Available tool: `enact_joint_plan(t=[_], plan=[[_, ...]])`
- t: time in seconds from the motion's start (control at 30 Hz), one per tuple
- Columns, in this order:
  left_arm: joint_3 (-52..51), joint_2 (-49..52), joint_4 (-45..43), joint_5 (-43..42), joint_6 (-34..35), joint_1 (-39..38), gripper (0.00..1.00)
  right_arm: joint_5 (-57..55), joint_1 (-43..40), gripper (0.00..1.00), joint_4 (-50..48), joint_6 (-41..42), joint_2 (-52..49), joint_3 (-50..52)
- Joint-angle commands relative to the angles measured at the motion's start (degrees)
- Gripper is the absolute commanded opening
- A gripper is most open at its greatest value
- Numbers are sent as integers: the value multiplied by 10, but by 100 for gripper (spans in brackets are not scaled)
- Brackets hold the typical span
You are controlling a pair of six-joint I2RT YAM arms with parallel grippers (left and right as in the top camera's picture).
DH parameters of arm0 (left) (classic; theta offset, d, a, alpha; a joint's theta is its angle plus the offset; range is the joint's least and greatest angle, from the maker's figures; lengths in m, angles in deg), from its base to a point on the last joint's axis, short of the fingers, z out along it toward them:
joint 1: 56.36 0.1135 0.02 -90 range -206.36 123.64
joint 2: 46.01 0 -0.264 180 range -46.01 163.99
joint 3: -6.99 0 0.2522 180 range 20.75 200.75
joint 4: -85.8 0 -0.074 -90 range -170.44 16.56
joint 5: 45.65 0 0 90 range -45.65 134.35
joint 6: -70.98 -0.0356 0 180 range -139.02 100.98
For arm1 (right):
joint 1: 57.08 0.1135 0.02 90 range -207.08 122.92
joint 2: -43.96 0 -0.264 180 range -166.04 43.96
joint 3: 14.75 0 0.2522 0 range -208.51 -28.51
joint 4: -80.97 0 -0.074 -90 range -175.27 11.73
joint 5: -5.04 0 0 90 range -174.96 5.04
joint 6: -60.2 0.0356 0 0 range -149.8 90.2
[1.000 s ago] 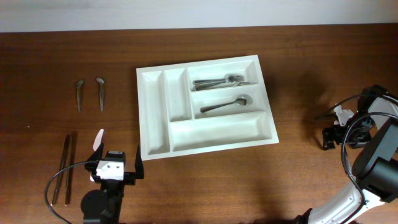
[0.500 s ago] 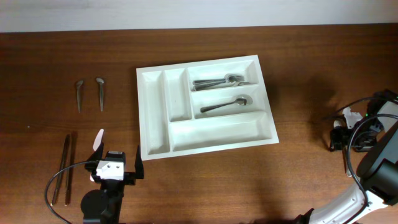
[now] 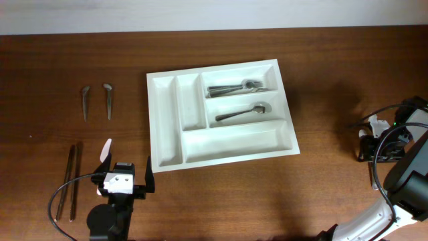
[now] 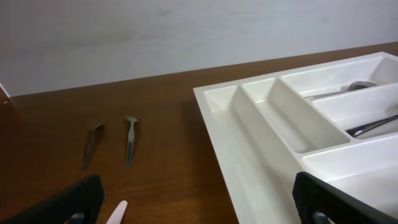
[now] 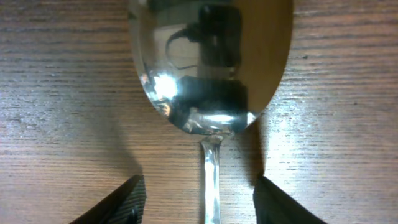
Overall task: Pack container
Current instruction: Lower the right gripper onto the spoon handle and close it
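The white container (image 3: pixel 162 127) lies at the table's middle, and its left compartments fill the right of the left wrist view (image 4: pixel 261 143). Several forks (image 3: pixel 241 87) and a spoon (image 3: pixel 244 114) lie in its upper right compartments. My right gripper (image 3: pixel 366 148) is low over the table at the far right. In its wrist view a steel spoon (image 5: pixel 208 62) lies on the wood. My right gripper (image 5: pixel 198 205) straddles the thin handle, with a gap on each side. My left gripper (image 3: pixel 127 167) stands wide open and empty near the front edge, left of the container's corner (image 4: pixel 199 208).
Two small spoons (image 3: pixel 85 100) (image 3: pixel 108 99) lie at the far left, also in the left wrist view (image 4: pixel 129 137). Two chopsticks (image 3: pixel 70 181) lie near the front left edge. Cables loop beside the right arm (image 3: pixel 401 167).
My right gripper has shifted a little to the right, and its jaws have narrowed around the spoon handle. The left arm has not moved.
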State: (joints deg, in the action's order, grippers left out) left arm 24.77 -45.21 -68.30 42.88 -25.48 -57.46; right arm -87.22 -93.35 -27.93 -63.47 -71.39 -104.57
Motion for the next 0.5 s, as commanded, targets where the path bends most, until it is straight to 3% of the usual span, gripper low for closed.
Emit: enact_joint_plan(t=[0.0, 0.1, 0.47], plan=[[-4, -4, -2, -2, -9, 3, 99, 5, 3, 48, 0, 0, -4, 3], [-4, -4, -2, -2, -9, 3, 99, 5, 3, 41, -2, 0, -4, 3], [-4, -4, -2, -2, -9, 3, 99, -14, 3, 41, -5, 0, -4, 3]])
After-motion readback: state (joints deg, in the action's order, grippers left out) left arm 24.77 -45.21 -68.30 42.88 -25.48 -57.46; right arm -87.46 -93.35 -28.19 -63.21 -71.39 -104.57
